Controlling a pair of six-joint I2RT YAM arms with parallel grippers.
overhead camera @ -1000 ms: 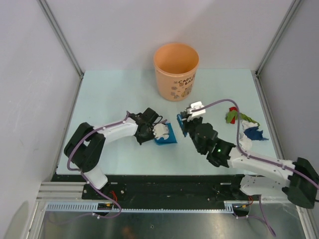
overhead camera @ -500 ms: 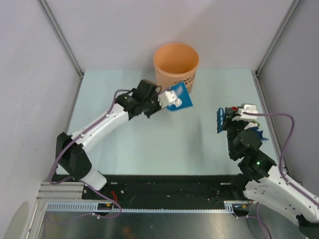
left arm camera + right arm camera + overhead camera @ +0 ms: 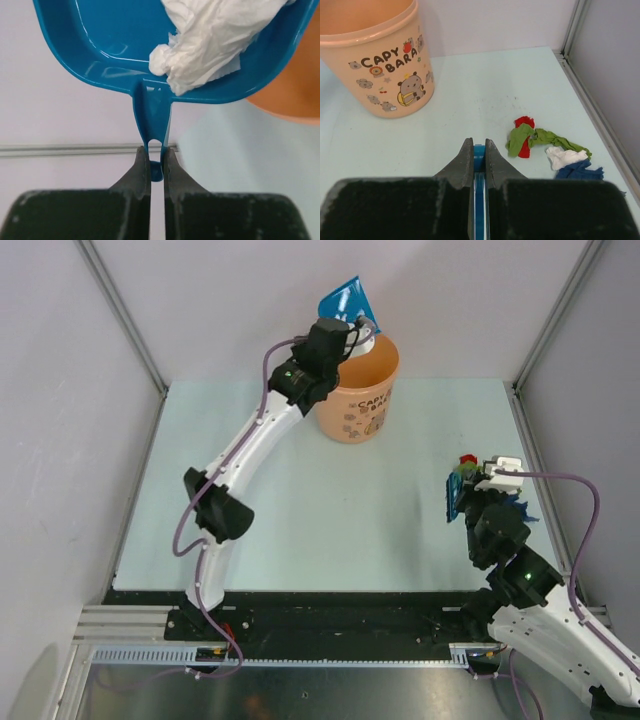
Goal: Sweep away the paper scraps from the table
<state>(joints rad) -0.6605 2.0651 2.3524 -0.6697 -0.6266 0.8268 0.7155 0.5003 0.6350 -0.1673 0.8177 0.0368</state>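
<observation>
Right gripper (image 3: pixel 479 147), clamped on the blue brush (image 3: pixel 479 200), hangs high above the table, away from the crumpled red, green, white and blue paper scraps (image 3: pixel 545 145) near the table's (image 3: pixel 470 95) right edge, while left gripper (image 3: pixel 156 156) pinches the handle of the dustpan (image 3: pixel 100 40), a white wad (image 3: pixel 215 40) inside.

The blue dustpan (image 3: pixel 100 45) is shiny, smooth plastic; the white paper (image 3: pixel 215 35) in it is soft and crinkled; the orange bucket (image 3: pixel 375 65) looks like smooth plastic with a dull shine; the paper scraps (image 3: pixel 522 137) are crumpled and matt; the pale green surface (image 3: pixel 470 90) is smooth and matt.
</observation>
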